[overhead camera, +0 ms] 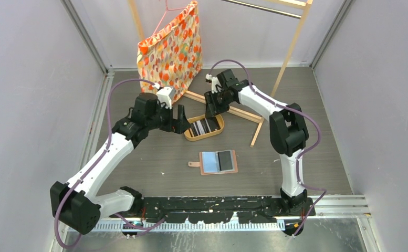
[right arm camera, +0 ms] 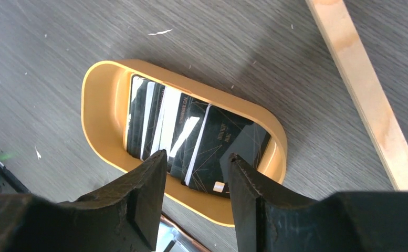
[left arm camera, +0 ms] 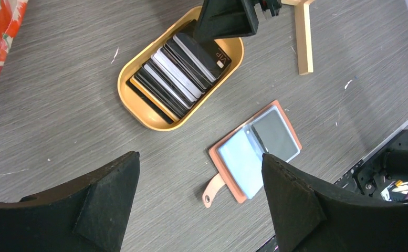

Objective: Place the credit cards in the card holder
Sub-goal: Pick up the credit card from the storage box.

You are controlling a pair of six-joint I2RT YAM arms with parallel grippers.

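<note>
several credit cards stacked in oval tray; card holder open flat on tabletop nearby. right fingers parted above cards; left fingers spread wide, empty.

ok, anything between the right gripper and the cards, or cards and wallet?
Nothing visible. The right gripper hangs open over the credit cards in the tray, and nothing lies between the tray and the open card holder.

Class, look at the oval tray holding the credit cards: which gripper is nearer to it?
Right. The right gripper hangs close over one end of the tray, jaws apart above the credit cards. The left gripper stands off to the tray's left side, open and holding nothing.
</note>
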